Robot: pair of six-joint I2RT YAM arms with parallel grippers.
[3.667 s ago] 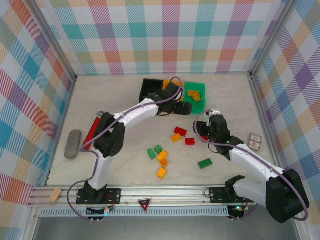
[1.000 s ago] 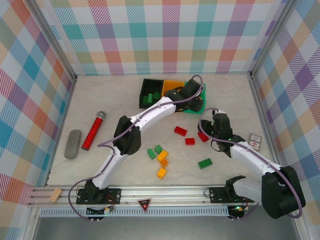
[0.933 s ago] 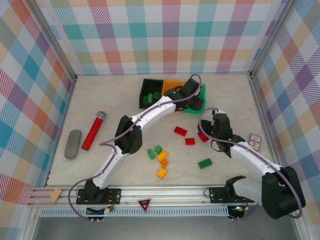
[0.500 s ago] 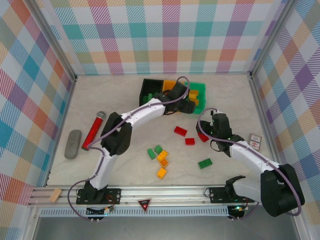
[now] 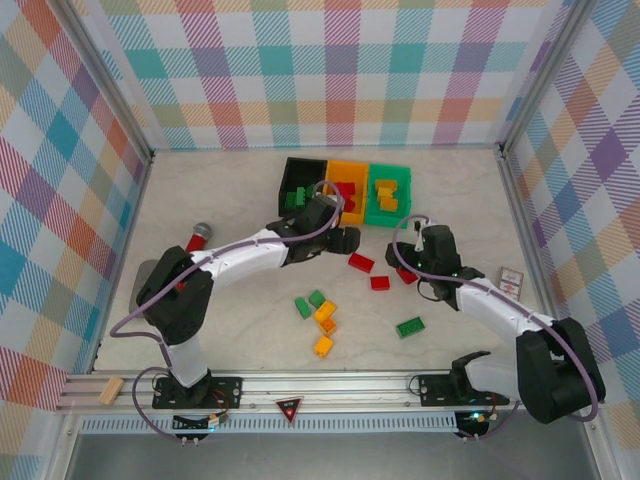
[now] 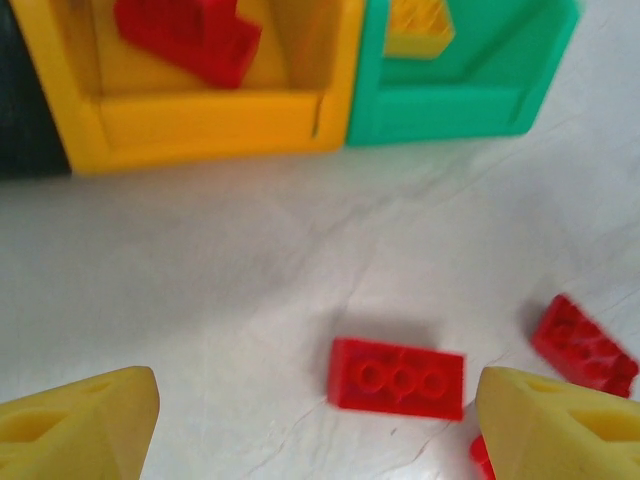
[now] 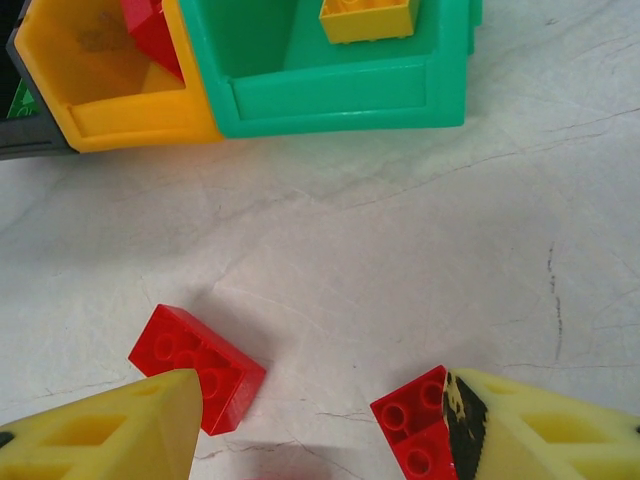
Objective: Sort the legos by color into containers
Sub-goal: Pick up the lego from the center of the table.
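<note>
Legos (image 5: 325,311) dot the bench (image 5: 220,190) beneath our outstretched left arm (image 5: 245,262) and bent right arm (image 5: 490,305), both jaws released.

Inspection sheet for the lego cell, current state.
Surface: pale marbled table, no spills seen.
Job's things: black bin, orange bin, green bin joined in a row; loose on the table three red legos, three green legos, three orange legos.
Clutter: red stick, card, wood block.
Grippers: left gripper open, empty; right gripper open, red lego beside one finger.
Cables: purple cables along both arms.
Surroundings: plaid walls.
</note>
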